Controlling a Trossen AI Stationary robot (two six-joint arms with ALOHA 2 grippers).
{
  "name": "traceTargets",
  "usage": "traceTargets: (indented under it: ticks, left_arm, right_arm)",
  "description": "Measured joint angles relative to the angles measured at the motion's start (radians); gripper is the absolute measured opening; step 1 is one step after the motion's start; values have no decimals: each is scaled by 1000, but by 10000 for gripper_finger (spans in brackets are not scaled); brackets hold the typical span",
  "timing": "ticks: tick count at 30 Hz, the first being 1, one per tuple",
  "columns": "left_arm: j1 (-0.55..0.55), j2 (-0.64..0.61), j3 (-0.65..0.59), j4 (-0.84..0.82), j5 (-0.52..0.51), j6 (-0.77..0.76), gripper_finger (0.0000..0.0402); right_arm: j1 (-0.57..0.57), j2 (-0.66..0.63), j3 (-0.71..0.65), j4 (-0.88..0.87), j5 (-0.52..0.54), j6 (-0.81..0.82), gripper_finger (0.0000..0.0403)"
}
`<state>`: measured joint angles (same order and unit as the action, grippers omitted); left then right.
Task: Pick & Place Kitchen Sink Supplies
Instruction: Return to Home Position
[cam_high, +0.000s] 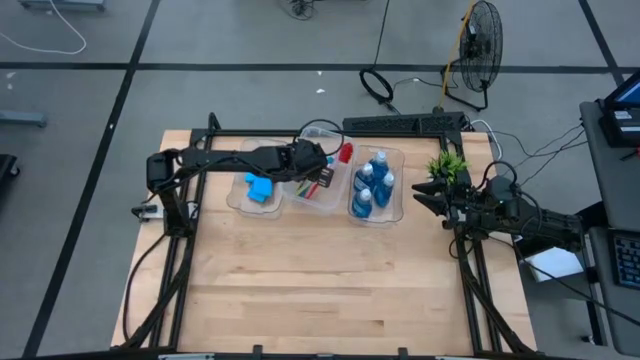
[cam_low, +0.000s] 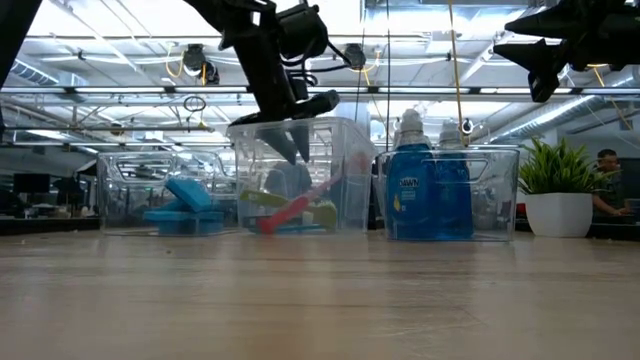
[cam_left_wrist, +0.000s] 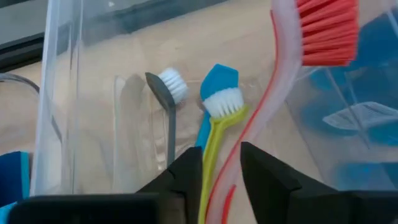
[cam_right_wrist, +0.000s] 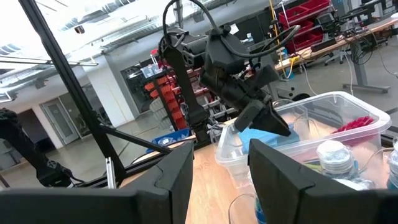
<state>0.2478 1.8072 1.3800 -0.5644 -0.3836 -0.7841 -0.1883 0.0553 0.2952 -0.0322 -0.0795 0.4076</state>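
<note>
The four brushes (cam_high: 325, 182) lie bundled in the middle bin (cam_low: 345, 150) of three clear ones, lined up at the upper centre of the high view. Their long axes run diagonally there, handles toward the lower left and heads toward the upper right. The red brush (cam_left_wrist: 326, 31) has its stiff red bristles below the rim, and its curved handle is translucent plastic. Your left wrist camera shows the grey brush (cam_left_wrist: 170, 124), the blue brush (cam_left_wrist: 219, 76) and the yellow-green brush (cam_left_wrist: 214, 130) side by side and nearly parallel. The grey and yellow-green heads carry short white bristles. Your left gripper (cam_left_wrist: 221, 152) hangs over this bin, pointing down at the brushes. Its dark fingers are parted by a narrow gap and grip nothing; the yellow-green handle only shows through the gap from below. Your right gripper (cam_right_wrist: 221, 149) waits at the right of the high view, just below the potted plant (cam_high: 447, 165), also parted and empty. In the low view the flat bright-blue sponges (cam_low: 185, 210) sit stacked in the left-hand bin (cam_low: 120, 180), the top one tilted. The blue-liquid bottles (cam_low: 430, 190) stand upright with pale caps in the right-hand bin (cam_low: 500, 160). All of this rests on the pale wooden table (cam_high: 330, 290).
</note>
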Motion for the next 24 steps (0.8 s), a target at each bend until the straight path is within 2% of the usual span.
traceTargets:
  ticks: [7,13,19,24]
  left_arm:
    - [0,-31,-1,28,21,54,190]
    - [0,-113,0,38,49,134,244]
    - [0,-220,0,-5,46,178,270]
    - [-7,-305,0,-86,45,180,266]
  right_arm:
    - [0,0,0,3,0,0,141]
    - [0,0,0,5,-1,0,141]
    - [0,0,0,6,-3,3,141]
    - [0,0,0,5,-3,3,141]
